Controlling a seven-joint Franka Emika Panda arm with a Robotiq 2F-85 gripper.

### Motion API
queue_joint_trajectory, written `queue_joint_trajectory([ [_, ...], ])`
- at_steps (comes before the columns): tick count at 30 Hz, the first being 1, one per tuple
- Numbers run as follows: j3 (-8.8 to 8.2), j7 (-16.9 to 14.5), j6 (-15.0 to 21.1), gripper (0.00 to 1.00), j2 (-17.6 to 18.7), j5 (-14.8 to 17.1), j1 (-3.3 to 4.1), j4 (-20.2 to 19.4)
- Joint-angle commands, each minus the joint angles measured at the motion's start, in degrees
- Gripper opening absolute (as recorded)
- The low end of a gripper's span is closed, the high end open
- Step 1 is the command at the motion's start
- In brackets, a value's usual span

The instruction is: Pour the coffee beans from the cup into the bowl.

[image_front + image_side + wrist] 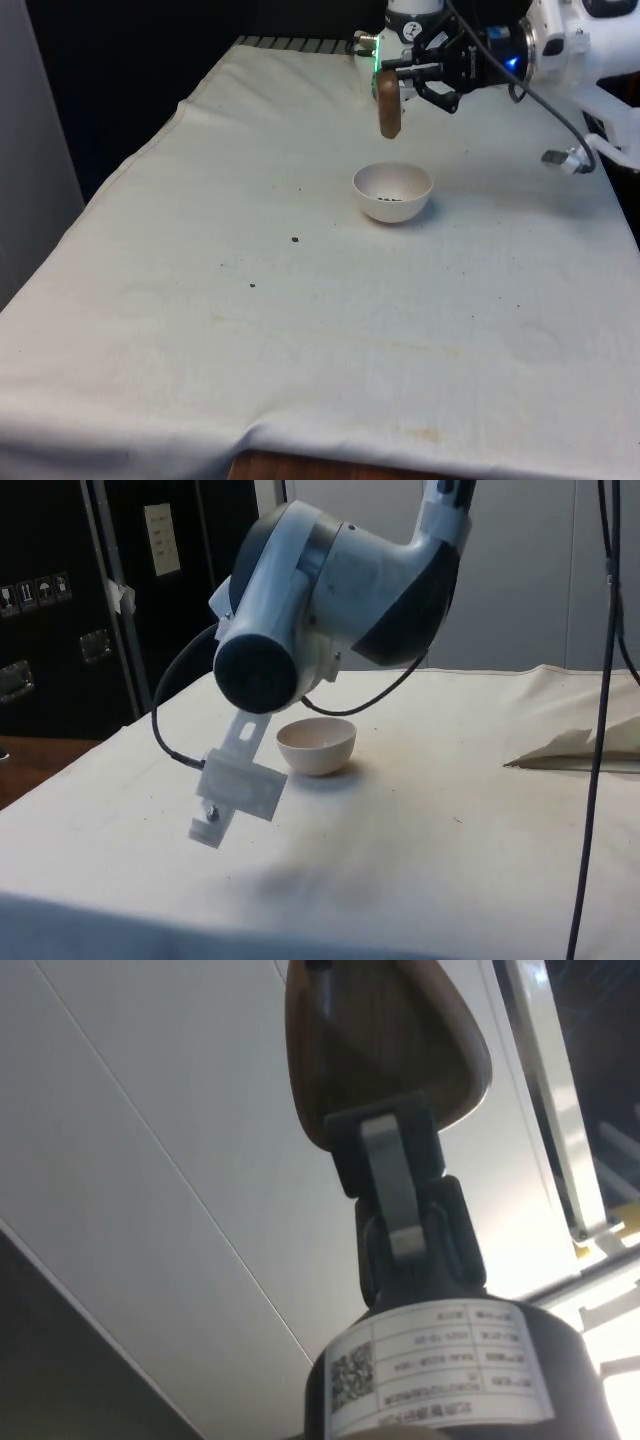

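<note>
Brown and wooden, the cup point(389, 104) hangs in the air, tipped over above the white bowl point(393, 192). The black end effector point(402, 84) is clamped on the cup, as the wrist view shows with one finger point(392, 1185) pressed on the cup's wall. A few dark coffee beans point(389, 198) lie in the bowl, so I think the pouring step is going on or nearly done. The next move, I guess, is to make sure the cup is empty, turn it upright and put it down beside the bowl without bumping it.

The bowl sits toward the far edge of the bench point(300, 340), which has a white cloth with wrinkles and faint stains. Some stray beans point(294, 239) lie on the cloth nearer the middle. Dark cabinets point(60, 600) stand beside the bench.
</note>
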Motion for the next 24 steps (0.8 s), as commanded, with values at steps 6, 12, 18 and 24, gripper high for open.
queue_joint_trajectory([
  [6, -0.06, 0.69, -2.64, 0.0, 2.12, -1.43, 0.46, 1.03],
  [12, 0.17, 0.57, -4.41, 0.0, 2.64, -2.35, 0.46, 1.15],
  [18, 0.29, 0.29, -6.82, 0.0, 2.98, -3.27, 0.63, 1.15],
  [24, 0.4, 0.11, -9.28, 0.0, 3.61, -4.24, 0.92, 1.26],
])
